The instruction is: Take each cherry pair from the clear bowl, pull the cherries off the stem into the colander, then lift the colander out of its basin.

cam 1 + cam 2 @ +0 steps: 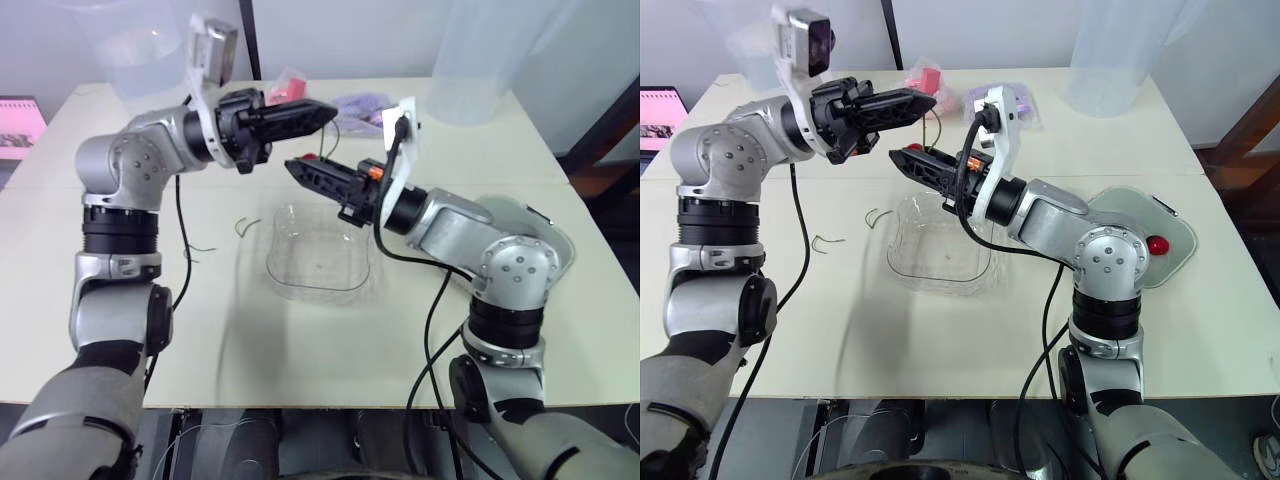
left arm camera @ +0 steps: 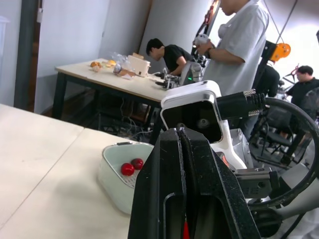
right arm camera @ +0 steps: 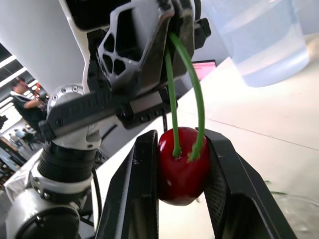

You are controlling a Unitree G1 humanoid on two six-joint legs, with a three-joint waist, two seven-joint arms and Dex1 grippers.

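Note:
My right gripper (image 3: 182, 149) is shut on a red cherry (image 3: 182, 167). Two green stems (image 3: 172, 89) rise from the cherry into my left gripper (image 1: 328, 113), which is shut on their top end. Both grippers meet in the air above the far rim of the clear bowl (image 1: 320, 250), which looks empty. The white colander in its basin (image 1: 1150, 235) sits on the table to the right, behind my right arm, with a red cherry (image 1: 1157, 245) in it. In the left wrist view two cherries (image 2: 131, 166) lie in the colander (image 2: 117, 174).
Loose green stems (image 1: 245, 225) lie on the table left of the bowl. A pink object (image 1: 285, 88) and a purple bag (image 1: 360, 105) lie at the back. Tall clear containers (image 1: 480, 60) stand at the back right and back left. People work at tables beyond.

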